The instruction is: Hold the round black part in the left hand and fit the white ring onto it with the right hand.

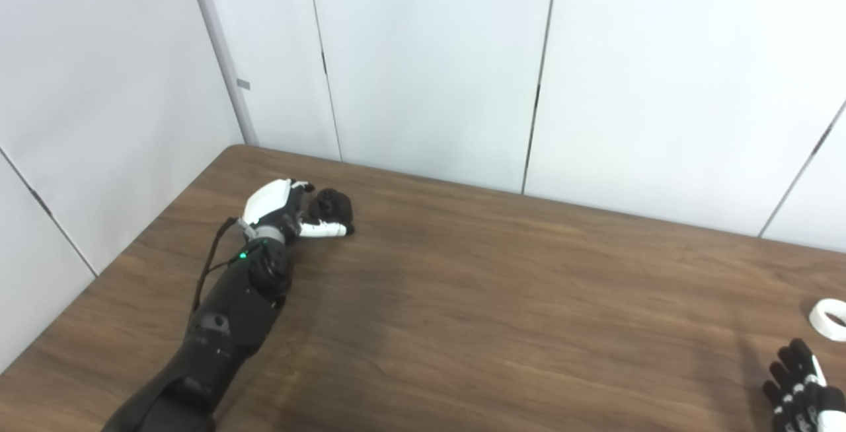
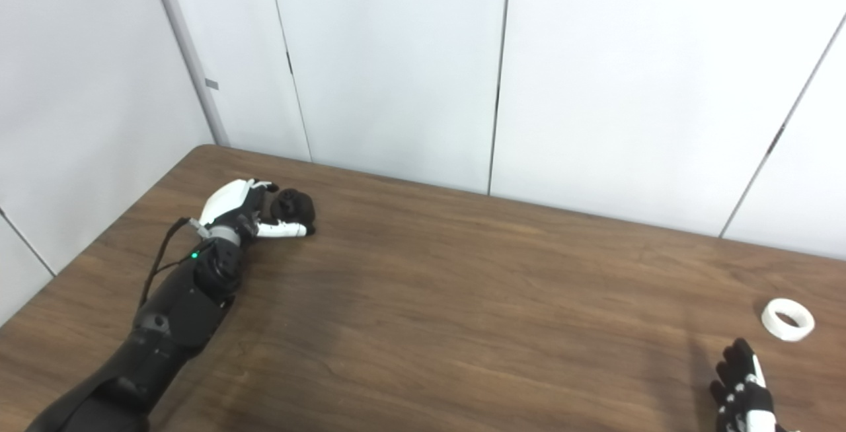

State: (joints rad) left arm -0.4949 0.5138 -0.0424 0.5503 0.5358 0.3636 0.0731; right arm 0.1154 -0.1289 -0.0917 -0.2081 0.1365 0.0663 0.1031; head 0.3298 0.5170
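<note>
**Both hands at their parts, nothing joined yet**

The brown tabletop (image 2: pixel 462 300) carries the two task pieces well apart, toward opposite ends, so each lies on the side of the hand meant for it. The left hand (image 1: pixel 281 211) lies at the far left corner with fingers and thumb around the round black part (image 1: pixel 332 205); whether it has a firm grip on it cannot be told. The right hand (image 2: pixel 743 389), cut off by the bottom edge, has its fingers spread and holds nothing, near the white ring (image 2: pixel 786 319) lying flat, untouched.
</note>
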